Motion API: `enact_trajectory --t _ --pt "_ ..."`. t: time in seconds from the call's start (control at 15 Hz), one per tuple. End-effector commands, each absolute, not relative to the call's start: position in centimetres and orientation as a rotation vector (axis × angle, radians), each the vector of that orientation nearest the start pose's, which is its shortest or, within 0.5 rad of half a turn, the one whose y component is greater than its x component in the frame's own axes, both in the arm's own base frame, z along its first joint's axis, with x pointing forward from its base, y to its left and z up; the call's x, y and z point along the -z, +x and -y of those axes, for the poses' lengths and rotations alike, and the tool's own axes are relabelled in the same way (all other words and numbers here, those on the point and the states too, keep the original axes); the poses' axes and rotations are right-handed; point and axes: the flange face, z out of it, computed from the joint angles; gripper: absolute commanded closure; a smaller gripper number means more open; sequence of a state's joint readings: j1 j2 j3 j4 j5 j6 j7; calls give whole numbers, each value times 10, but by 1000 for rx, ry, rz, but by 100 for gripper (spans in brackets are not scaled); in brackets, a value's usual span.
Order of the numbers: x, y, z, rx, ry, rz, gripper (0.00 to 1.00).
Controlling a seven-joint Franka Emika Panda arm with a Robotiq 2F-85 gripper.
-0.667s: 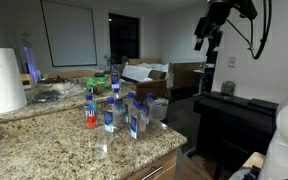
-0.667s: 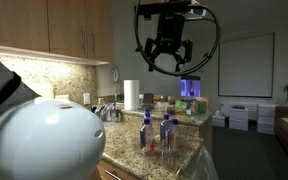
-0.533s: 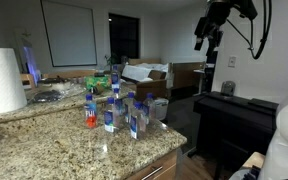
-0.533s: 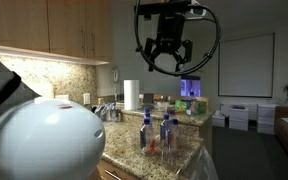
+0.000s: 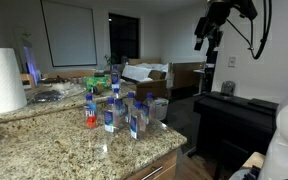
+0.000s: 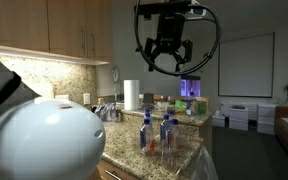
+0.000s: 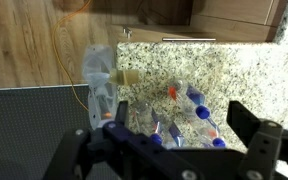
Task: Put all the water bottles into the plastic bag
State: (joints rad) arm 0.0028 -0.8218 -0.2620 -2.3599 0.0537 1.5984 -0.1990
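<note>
1. End effector. The gripper hangs high in the upper centre of an exterior view, with its two fingers spread wide apart and nothing between them. In an exterior view you find it at the upper right, well above and to the right of the counter. In the wrist view, the gripper enters from the bottom edge. Its dark fingers stand at the lower left and lower right, fully parted and empty.

2. Water bottles. The water bottles stand upright in a tight cluster at the centre of the frame, on the granite counter. The bottle with the red-orange label stands at the left edge of the cluster. In the wrist view, the water bottles appear from above in the lower centre, blue caps showing, between the two fingers in the picture. In an exterior view, they stand right of centre, below the gripper.

3. Plastic bag. In the wrist view, the plastic bag lies left of centre at the counter's edge, just beside the cluster. Its contents cannot be made out.

4. Surroundings. A paper-towel roll stands at the far left, well apart from the bottles. A cardboard box sits behind the cluster.
</note>
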Motion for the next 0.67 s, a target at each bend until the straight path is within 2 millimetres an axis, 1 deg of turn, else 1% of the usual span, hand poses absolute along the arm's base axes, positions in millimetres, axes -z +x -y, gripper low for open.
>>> enact_trajectory --t 0.0,0.4,0.53,0.6 --pt "-594 292 98 127 -2906 24 0" --pt "-594 294 98 131 -2913 24 0" --pt "-595 309 85 182 -2905 55 0" --pt "-594 319 75 199 -2909 81 0"
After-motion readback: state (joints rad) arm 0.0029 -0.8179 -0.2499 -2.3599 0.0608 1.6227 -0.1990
